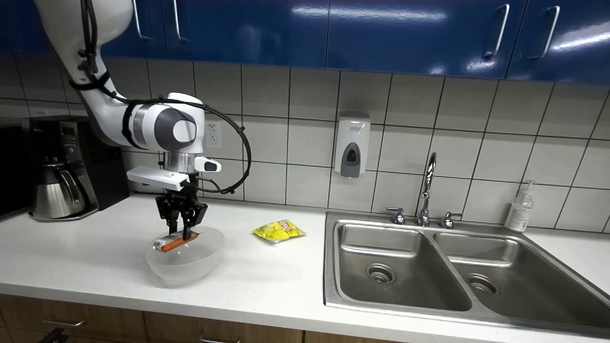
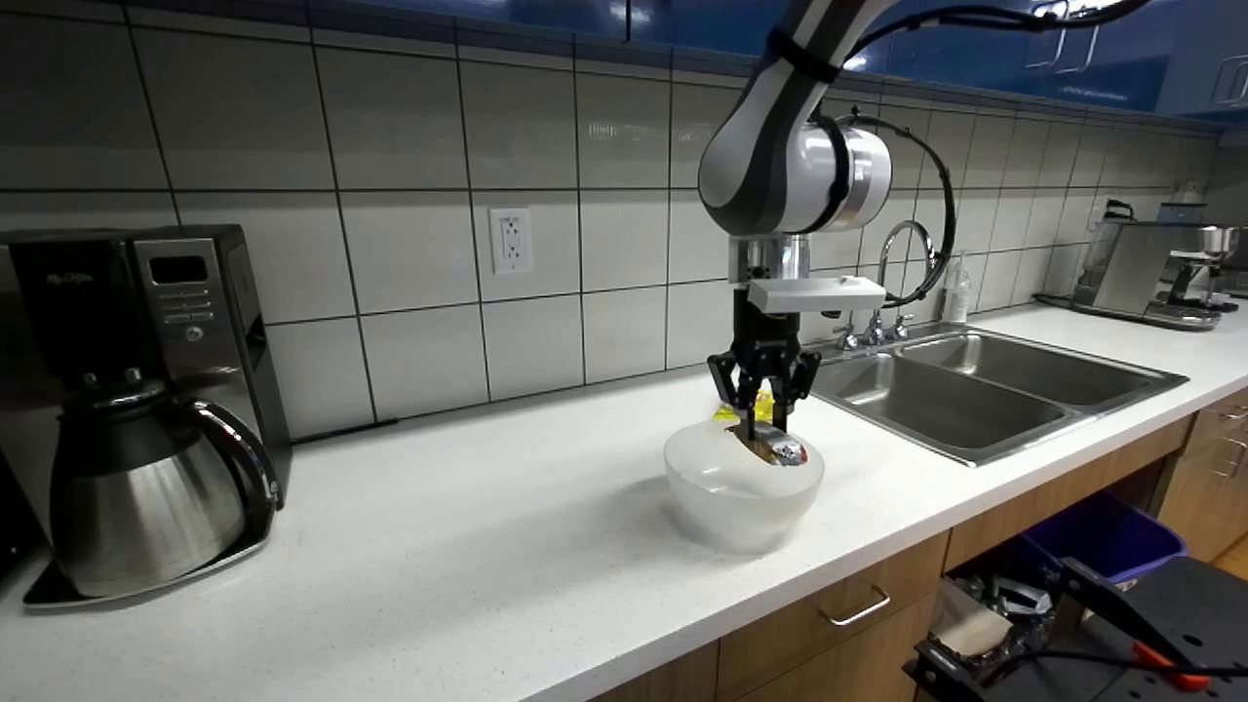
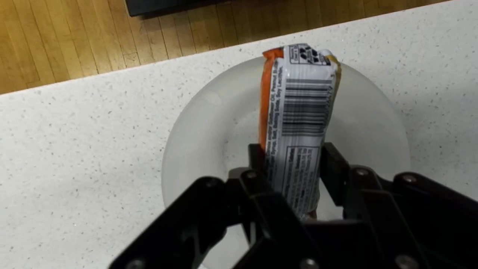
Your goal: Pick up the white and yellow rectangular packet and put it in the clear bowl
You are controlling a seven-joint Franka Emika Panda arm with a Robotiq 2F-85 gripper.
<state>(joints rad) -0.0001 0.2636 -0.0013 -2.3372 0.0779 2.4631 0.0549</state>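
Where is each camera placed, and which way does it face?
Exterior view: before the white counter, facing the pale tiled wall; white-grey arm, black jaws show.
Exterior view: near the black-silver coffee maker, looking obliquely along the counter; arm, jaws show.
Wrist view: on the arm, looking down into the round frosted bowl; jaws closed on the white-orange rectangular packet.
Both exterior views share bowl, packet, steel sink.
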